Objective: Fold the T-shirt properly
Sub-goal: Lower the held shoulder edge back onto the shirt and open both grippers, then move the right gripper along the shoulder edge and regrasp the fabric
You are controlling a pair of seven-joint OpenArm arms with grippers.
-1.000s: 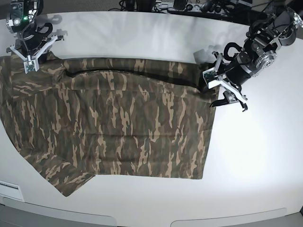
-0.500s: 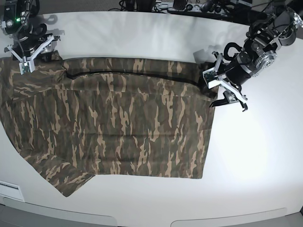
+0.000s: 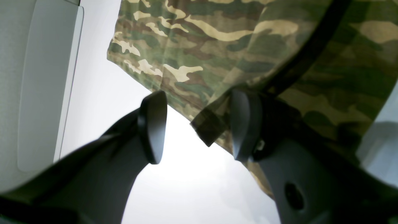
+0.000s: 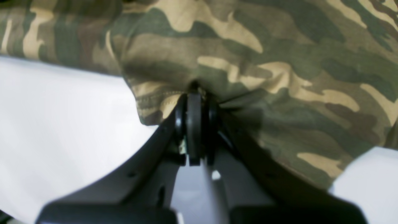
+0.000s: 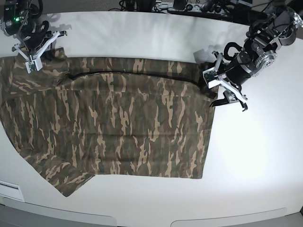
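Note:
The camouflage T-shirt [image 5: 123,123] lies spread flat on the white table [image 5: 255,156], with a dark fold line along its far edge. My right gripper [image 5: 32,60], at the shirt's far left corner, is shut on a pinch of hem fabric, which shows in the right wrist view [image 4: 194,102] with the shirt [image 4: 279,62] bunched at the fingertips. My left gripper [image 5: 214,92] stands at the shirt's far right corner. In the left wrist view it [image 3: 197,127] is open; a corner of the shirt [image 3: 217,46] lies between the fingers, against the right one [image 3: 242,124].
Cables and equipment [image 5: 189,7] line the table's far edge. Grey panels [image 5: 57,215] run along the near edge; one shows in the left wrist view [image 3: 40,77]. A shirt sleeve [image 5: 66,179] reaches toward the front left edge.
My right gripper shifted left and then back right, drawing the shirt's far left corner a little further away and rightward. The left arm has not moved.

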